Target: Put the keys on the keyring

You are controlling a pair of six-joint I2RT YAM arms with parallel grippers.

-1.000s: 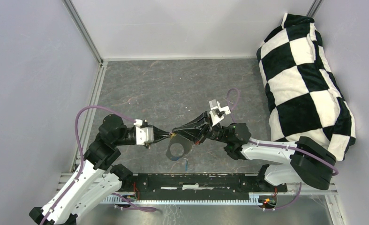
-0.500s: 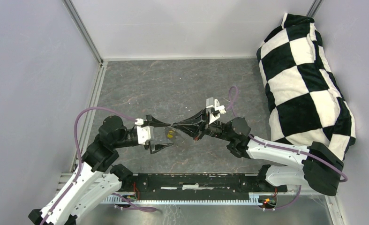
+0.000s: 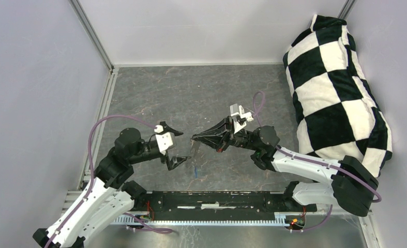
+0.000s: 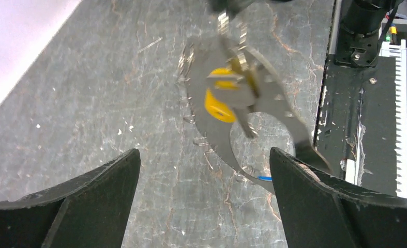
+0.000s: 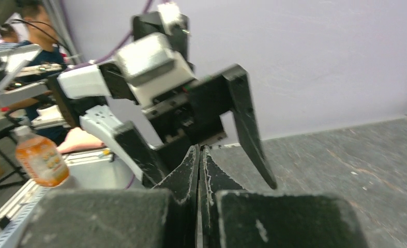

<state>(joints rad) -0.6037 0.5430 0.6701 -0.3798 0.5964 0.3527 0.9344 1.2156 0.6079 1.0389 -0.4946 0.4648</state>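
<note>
Nearest us we list a black rail [image 3: 216, 199] along the table's front edge. Next, the left gripper [image 3: 183, 145]: released, fingers spread wide apart. Facing it tip to tip, the right gripper [image 3: 194, 138]: clenched tight, and from the left wrist we see the keyring [image 4: 281, 106] hanging from its tips, just ahead of the open left fingers. We note the yellow-headed key [image 4: 217, 99] lying against the upper part of that grey loop; whether it is threaded on we cannot tell. The blue key [image 4: 264, 178] shows only as a sliver past the loop's lower edge. The ring itself is what lies between the two grippers. The table [image 3: 191, 93] is grey, veined like stone, and scratched. At the far right we record a black-and-white chequered cushion [image 3: 341, 88] propped in the corner. Pale walls [image 3: 30, 77] with metal corner posts [image 3: 91, 33] enclose three sides. Off to one side, the right wrist view catches a bottle of orange drink [image 5: 40, 160], blurred.
</note>
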